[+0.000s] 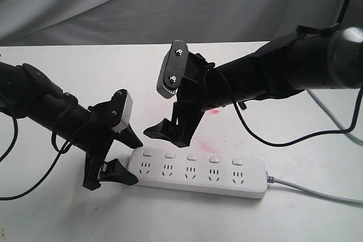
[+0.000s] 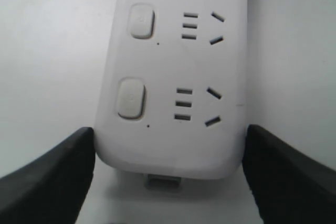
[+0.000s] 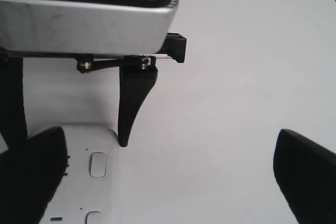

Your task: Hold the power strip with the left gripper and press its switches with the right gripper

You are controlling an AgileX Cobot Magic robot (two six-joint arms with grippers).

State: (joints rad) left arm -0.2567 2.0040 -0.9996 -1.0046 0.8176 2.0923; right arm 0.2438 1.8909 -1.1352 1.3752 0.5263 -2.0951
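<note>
Power strip: the power strip (image 1: 198, 175) lies flat on the white desk (image 1: 68, 219), running left to right in the exterior view with its face up.
Left claw: and the left claw (image 1: 130, 160) has it! It is closed on the strip's rounded left end, with one of its fingers (image 2: 47, 182) against each long side and the end sitting between them.
Right claw: the right claw (image 1: 169, 133) is spread wide and carries nothing. It hangs well above the strip's left end, near the first two buttons.
Switches: five switches (image 1: 191, 157) in one row along the far edge, one above each socket set.
Socket sets: five socket sets (image 1: 189, 174), side by side.
Cord: one grey cord (image 1: 317, 192), leaving the strip's right end.
Tally: one strip, two claws.
</note>
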